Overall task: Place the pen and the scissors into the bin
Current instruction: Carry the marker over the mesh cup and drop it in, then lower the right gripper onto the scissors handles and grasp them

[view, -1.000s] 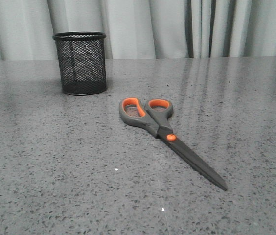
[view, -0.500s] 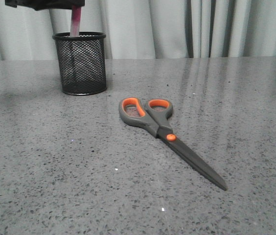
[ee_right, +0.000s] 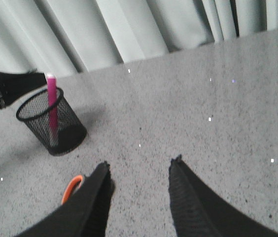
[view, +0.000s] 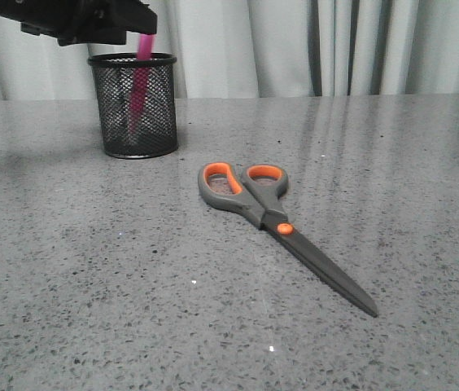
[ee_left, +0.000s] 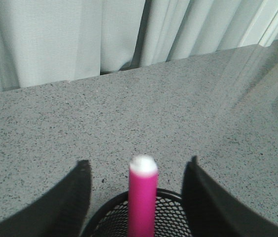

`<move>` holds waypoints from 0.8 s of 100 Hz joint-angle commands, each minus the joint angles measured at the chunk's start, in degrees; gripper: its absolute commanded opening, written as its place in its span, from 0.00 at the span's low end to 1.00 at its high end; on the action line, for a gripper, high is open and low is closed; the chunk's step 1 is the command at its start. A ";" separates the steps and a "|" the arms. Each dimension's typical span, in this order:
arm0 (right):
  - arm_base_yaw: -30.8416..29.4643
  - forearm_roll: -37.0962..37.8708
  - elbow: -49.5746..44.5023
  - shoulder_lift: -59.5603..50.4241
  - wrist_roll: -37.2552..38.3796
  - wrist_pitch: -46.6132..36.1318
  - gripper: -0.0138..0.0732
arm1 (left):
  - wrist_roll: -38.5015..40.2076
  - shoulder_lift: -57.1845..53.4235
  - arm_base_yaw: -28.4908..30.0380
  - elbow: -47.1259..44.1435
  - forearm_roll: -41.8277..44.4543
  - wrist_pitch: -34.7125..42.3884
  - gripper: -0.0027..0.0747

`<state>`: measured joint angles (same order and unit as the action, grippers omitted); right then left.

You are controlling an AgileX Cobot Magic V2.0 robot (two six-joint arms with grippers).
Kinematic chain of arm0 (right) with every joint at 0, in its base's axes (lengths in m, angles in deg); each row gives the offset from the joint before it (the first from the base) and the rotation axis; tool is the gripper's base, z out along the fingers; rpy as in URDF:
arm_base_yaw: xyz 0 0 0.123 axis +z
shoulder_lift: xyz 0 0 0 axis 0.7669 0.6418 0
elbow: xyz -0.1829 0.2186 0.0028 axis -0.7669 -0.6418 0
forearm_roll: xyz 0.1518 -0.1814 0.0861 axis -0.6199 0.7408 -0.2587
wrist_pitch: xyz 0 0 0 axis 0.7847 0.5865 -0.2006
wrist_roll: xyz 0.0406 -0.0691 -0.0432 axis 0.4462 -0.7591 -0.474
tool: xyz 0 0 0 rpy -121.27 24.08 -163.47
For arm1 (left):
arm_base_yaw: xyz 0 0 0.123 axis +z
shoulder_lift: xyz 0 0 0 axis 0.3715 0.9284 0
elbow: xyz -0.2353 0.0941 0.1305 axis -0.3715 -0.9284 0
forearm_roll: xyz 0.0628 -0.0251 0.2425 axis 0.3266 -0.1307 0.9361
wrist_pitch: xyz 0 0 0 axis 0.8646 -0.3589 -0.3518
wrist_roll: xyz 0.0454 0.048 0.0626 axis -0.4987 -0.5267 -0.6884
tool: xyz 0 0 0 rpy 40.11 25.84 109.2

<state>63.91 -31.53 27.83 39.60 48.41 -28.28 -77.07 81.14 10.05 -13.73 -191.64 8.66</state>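
Observation:
The black mesh bin (view: 160,114) stands at the far left of the table. The magenta pen (view: 138,90) stands tilted inside it, its top above the rim. My left gripper (view: 136,28) hovers just above the bin and is open. In the left wrist view the pen (ee_left: 143,197) sits between the spread fingers (ee_left: 75,197) with a gap on each side, over the bin (ee_left: 173,217). The scissors (view: 274,220) lie flat at mid-table, handles toward the bin. My right gripper (ee_right: 141,163) is open and empty above the table, near an orange scissor loop (ee_right: 72,186).
Grey curtains (view: 295,45) hang behind the table's far edge. The right wrist view shows the bin (ee_right: 67,123) with the pen (ee_right: 52,98) in it and the left arm (ee_right: 11,84) beside it. The tabletop (view: 91,285) is speckled grey stone.
The left gripper came into view over the bin holding the pen upright. The pen has since dropped lower into the bin and tilted, and the jaws stand apart from it. The scissors have not moved.

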 commanded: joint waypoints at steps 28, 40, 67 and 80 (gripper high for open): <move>2.19 0.70 25.49 14.10 -13.70 18.08 0.45 | 0.58 -21.47 1.08 1.84 -3.06 -4.31 0.45; 8.44 1.30 35.60 23.95 -16.13 26.18 0.45 | 6.14 -29.89 0.98 1.84 1.08 -4.93 0.45; 20.73 16.92 42.01 39.55 -2.98 31.56 0.59 | 25.57 -46.10 -2.83 1.84 26.33 -4.72 0.45; 20.73 16.14 42.01 44.58 -1.30 36.58 0.70 | 33.28 -52.82 -3.58 0.98 32.94 -4.62 0.45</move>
<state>84.49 -16.01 67.69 83.16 45.60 7.34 -49.77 32.44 7.19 -13.54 -160.74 2.97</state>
